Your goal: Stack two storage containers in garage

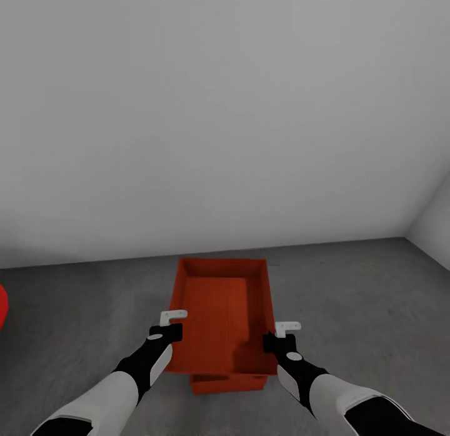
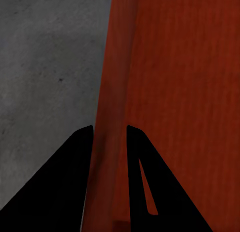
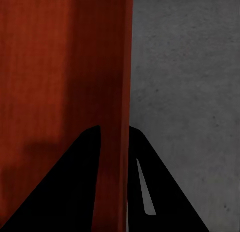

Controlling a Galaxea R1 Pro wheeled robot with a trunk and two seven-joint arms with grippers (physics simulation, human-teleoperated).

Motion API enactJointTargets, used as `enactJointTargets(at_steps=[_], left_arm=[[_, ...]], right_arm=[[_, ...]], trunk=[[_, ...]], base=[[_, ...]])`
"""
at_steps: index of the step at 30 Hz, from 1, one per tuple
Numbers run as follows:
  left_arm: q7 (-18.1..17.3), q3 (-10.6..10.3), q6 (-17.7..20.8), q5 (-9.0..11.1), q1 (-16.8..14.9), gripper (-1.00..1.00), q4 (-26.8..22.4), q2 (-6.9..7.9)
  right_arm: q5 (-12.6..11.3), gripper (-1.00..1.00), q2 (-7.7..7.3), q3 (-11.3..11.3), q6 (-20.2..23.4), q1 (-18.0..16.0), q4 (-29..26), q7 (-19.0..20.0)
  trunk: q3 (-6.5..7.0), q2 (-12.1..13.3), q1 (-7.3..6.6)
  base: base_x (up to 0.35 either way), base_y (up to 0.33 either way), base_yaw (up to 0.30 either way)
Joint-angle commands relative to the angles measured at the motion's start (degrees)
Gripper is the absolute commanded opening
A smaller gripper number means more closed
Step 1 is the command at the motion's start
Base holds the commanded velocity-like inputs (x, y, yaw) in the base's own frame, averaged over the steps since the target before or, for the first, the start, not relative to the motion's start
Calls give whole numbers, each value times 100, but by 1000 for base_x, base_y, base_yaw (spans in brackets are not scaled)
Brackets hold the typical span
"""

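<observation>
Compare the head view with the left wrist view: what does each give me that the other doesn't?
Head view alone: the whole upper container with the lower container peeking out beneath its near end, the right gripper on the upper container's right wall, the grey-white wall, and a sliver of something red at the left edge.

Left wrist view alone: a close look at the left gripper with its fingers straddling the container's thin left wall, one on each side.

Both: the left gripper, the upper container and the concrete floor.
</observation>
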Motion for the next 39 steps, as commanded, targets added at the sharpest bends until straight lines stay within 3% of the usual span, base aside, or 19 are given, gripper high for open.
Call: enactJointTargets(at_steps=[1, 16, 39], left_arm=[[284, 259, 43, -67, -7, -100, -32, 192], [284, 261, 43, -67, -11, -100, -32, 192], [284, 262, 43, -67, -11, -100, -40, 188]], right_arm=[[-102, -100, -233, -105, -34, -1, 163, -41], [-102, -100, -233, -103, -37, -1, 163, -41], [-105, -100, -230, -105, -36, -1, 172, -48]], trunk=[[-15, -5, 0], [-144, -5, 0], [-149, -5, 0]], base=[[0, 0, 0], [0, 0, 0], [0, 0, 0]])
